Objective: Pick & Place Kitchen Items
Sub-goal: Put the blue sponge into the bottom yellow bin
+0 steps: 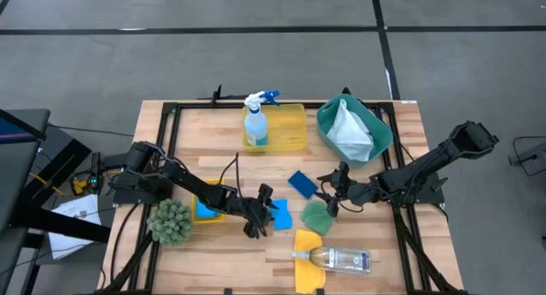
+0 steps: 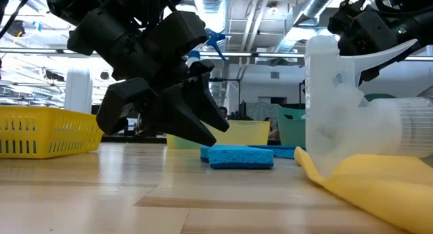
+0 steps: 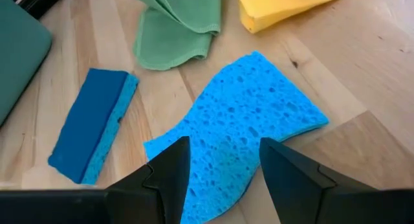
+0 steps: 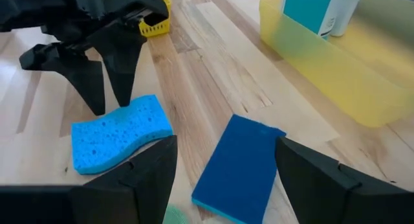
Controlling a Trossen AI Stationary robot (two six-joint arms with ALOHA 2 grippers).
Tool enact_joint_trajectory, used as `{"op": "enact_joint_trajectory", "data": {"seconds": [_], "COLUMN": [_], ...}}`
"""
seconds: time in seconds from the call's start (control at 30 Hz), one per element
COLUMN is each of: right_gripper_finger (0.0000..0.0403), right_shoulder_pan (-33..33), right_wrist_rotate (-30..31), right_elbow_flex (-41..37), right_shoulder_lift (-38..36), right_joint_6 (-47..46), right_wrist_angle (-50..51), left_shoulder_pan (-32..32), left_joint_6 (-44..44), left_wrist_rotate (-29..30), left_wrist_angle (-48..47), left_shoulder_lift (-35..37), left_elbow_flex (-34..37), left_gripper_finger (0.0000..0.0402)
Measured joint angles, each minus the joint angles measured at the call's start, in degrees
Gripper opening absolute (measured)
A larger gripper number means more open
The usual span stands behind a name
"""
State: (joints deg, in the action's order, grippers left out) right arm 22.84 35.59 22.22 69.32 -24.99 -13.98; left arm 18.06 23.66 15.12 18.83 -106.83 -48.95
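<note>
2 open grippers, left gripper (image 1: 261,216) and right gripper (image 1: 331,193), flank wavy sponge (image 1: 280,214).

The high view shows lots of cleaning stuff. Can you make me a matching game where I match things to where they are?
Things:
1. spray bottle
2. white cloth
3. clear bottle
4. spiky green ball

Places:
A. in the teal bin
B. lying on the yellow cloth
C. standing in the yellow tray
D. on the table's left side, beside the left arm

Pairs: 1-C, 2-A, 3-B, 4-D
</note>
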Motion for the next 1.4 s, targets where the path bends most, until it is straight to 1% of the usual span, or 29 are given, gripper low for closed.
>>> {"op": "enact_joint_trajectory", "data": {"seconds": [0.1, 0.2, 0.37, 0.57, 0.73, 0.83, 0.9, 1.0, 1.13, 1.3, 1.33, 1.4], "right_gripper_finger": [0.0250, 0.0250, 0.0250, 0.0250, 0.0250, 0.0250, 0.0250, 0.0250, 0.0250, 0.0250, 0.0250, 0.0250], "right_shoulder_pan": [-0.01, -0.01, -0.01, -0.01, -0.01, 0.01, 0.00, -0.01, -0.01, -0.01, -0.01, -0.01], "right_wrist_rotate": [-0.01, 0.00, 0.00, -0.02, -0.10, -1.15, -1.25, -1.25, -1.26, -1.27, -1.27, -1.27], "right_elbow_flex": [0.00, 0.00, 0.00, 0.00, 0.00, 0.00, 0.00, 0.00, 0.00, 0.00, 0.00, 0.00], "right_shoulder_lift": [0.00, 0.00, 0.00, 0.00, 0.00, 0.00, 0.00, 0.00, 0.00, 0.00, 0.00, 0.00], "right_joint_6": [0.00, 0.00, 0.00, 0.00, 0.09, 0.11, 0.11, 0.11, 0.13, 0.13, 0.13, 0.13], "right_wrist_angle": [0.00, 0.00, 0.00, -0.23, -0.46, -0.87, -1.19, -1.20, -1.17, -1.09, -1.09, -1.09], "left_shoulder_pan": [0.00, 0.00, 0.28, -0.02, 0.22, 0.25, 0.28, 0.20, 0.22, 0.28, 0.28, 0.28], "left_joint_6": [0.04, 0.37, 4.00, 4.50, 6.42, 6.51, 6.39, 5.94, 5.84, 5.55, 5.40, 5.01], "left_wrist_rotate": [-0.10, -1.71, -1.47, -1.39, -1.56, -1.24, 0.04, 0.10, 1.24, 3.17, 3.32, 3.55], "left_wrist_angle": [-0.08, -1.01, -1.64, -0.63, -0.41, 2.09, 3.88, 5.07, 4.86, 4.74, 4.70, 4.66], "left_shoulder_lift": [0.00, 0.00, 0.00, -0.40, -2.70, -4.62, -5.74, -6.21, -5.97, -5.94, -5.94, -5.92], "left_elbow_flex": [0.00, 0.00, 0.02, 0.02, 0.07, -0.27, -0.31, -0.33, -0.28, -0.28, -0.26, -0.24], "left_gripper_finger": [0.0182, 0.0176, 0.0148, 0.0120, 0.0118, 0.0117, 0.0117, 0.0114, 0.0086, 0.0019, 0.0011, 0.0008]}}
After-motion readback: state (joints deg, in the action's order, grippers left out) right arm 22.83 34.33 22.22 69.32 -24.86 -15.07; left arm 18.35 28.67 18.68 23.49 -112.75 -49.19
